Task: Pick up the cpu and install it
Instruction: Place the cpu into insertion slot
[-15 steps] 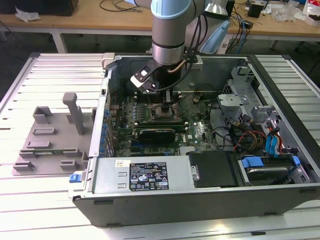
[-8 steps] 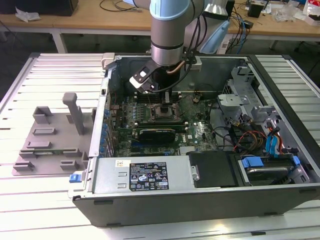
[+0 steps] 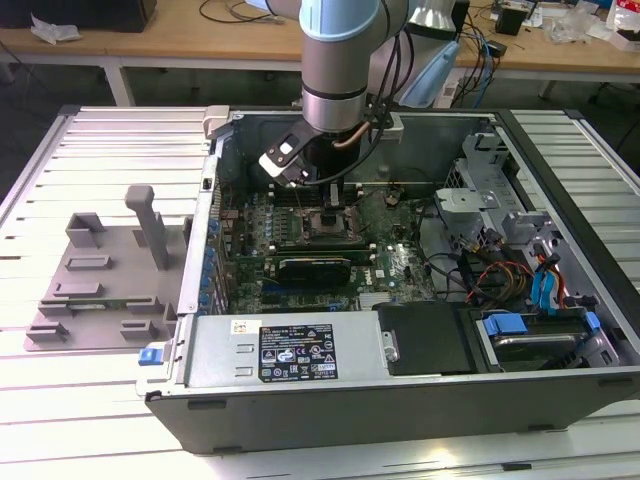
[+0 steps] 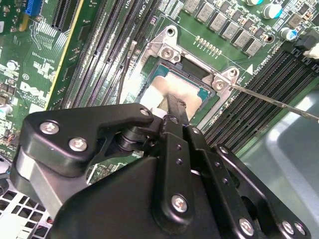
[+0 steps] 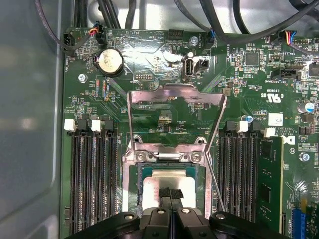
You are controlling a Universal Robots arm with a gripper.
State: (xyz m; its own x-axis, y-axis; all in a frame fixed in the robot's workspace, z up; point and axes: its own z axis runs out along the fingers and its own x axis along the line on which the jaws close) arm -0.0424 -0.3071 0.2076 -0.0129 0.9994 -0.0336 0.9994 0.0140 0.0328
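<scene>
The cpu (image 5: 155, 181) sits inside the open computer case (image 3: 400, 410), on the motherboard (image 5: 164, 119), flat in its socket (image 5: 164, 157). The claw (image 5: 171, 192), clenched and empty, is at its top. The installing step looks to be in hand, and any further move calls for gentle, level contact.

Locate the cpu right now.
In the first wrist view the cpu lies in the socket between the two banks of memory slots, beside the opened retention frame, right under the pincer.

A grey fixture tray (image 3: 115, 285) lies beside the open computer case (image 3: 225, 352), on the exterior view's left.
</scene>
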